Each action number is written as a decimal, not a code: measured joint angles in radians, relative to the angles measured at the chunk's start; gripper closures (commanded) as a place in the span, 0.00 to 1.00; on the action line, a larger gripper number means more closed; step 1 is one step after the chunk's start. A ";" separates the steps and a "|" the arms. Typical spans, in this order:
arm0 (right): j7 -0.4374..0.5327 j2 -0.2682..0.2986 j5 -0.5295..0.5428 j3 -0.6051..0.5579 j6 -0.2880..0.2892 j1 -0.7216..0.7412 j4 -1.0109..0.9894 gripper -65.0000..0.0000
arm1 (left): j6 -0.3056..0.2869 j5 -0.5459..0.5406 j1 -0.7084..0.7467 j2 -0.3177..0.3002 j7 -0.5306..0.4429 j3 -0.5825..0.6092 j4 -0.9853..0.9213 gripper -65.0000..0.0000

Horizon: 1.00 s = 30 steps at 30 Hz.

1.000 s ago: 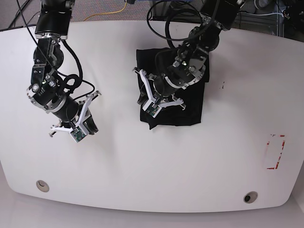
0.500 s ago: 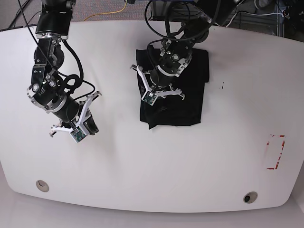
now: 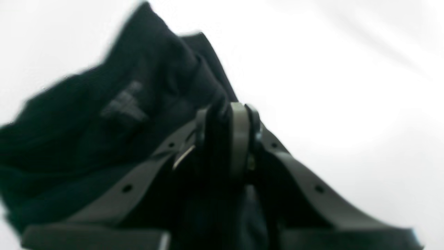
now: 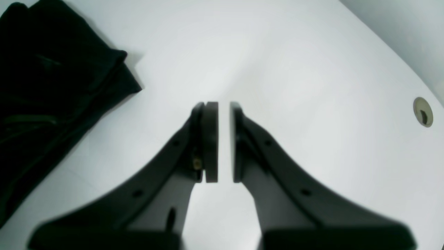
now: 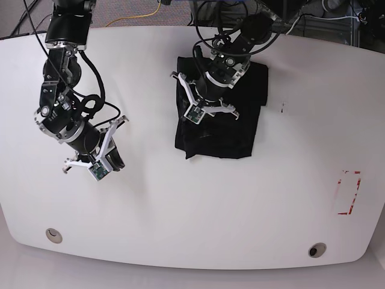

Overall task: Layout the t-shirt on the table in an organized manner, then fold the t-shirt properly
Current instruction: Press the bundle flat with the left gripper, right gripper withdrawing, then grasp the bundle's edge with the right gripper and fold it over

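Jaws of left gripper (image 3: 222,114) pinched on black shirt (image 5: 219,120), folded at mid-surface (image 5: 180,211). Right gripper (image 4: 223,139) nearly closed, empty, hovering beside shirt over bare white.

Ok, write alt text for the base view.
A folded black t-shirt lies on a white table, with the left pincer shut on its fabric. The right pincer hangs closed over bare table, apart from the shirt.
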 measured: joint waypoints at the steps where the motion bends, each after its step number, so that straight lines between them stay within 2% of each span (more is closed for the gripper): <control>1: 0.000 -0.001 0.000 -0.001 0.000 -0.002 -0.001 0.91 | 0.000 0.000 0.002 0.001 -0.002 -0.010 0.008 0.89; 3: 0.005 -0.002 0.004 -0.003 0.000 -0.008 0.000 0.88 | 0.008 0.002 0.008 -0.001 -0.018 -0.073 0.043 0.89; 6: -0.001 -0.003 -0.006 -0.044 -0.009 -0.015 -0.001 0.71 | 0.008 -0.016 0.029 -0.021 -0.023 -0.133 0.070 0.89; 7: -0.003 -0.004 -0.011 -0.074 -0.011 -0.016 -0.002 0.63 | 0.011 -0.035 0.036 -0.033 -0.023 -0.147 0.078 0.89; 9: -0.005 -0.010 -0.015 -0.132 -0.006 -0.015 -0.005 0.53 | 0.007 -0.098 0.056 -0.068 -0.017 -0.180 0.098 0.89; 12: 0.004 -0.038 0.011 -0.186 0.005 -0.016 -0.005 0.45 | 0.004 -0.216 0.089 -0.119 0.001 -0.228 0.135 0.88; 16: 0.002 -0.093 -0.005 -0.233 0.003 -0.012 -0.005 0.42 | 0.001 -0.358 0.108 -0.177 -0.002 -0.321 0.160 0.88; 18: -0.011 -0.126 -0.005 -0.246 0.000 0.008 -0.014 0.40 | -0.022 -0.434 0.116 -0.206 -0.015 -0.386 0.163 0.88; 20: -0.058 -0.152 0.000 -0.276 0.001 0.038 -0.045 0.39 | -0.084 -0.520 0.133 -0.221 -0.003 -0.441 0.163 0.88; 21: -0.081 -0.172 -0.005 -0.286 0.000 0.058 -0.061 0.39 | -0.099 -0.536 0.145 -0.232 -0.011 -0.462 0.166 0.88; 25: -0.108 -0.243 -0.002 -0.296 0.000 0.113 -0.134 0.40 | -0.099 -0.597 0.173 -0.244 0.002 -0.548 0.166 0.88; 30: -0.106 -0.291 0.000 -0.297 0.000 0.181 -0.272 0.40 | -0.093 -0.653 0.192 -0.275 -0.004 -0.664 0.167 0.88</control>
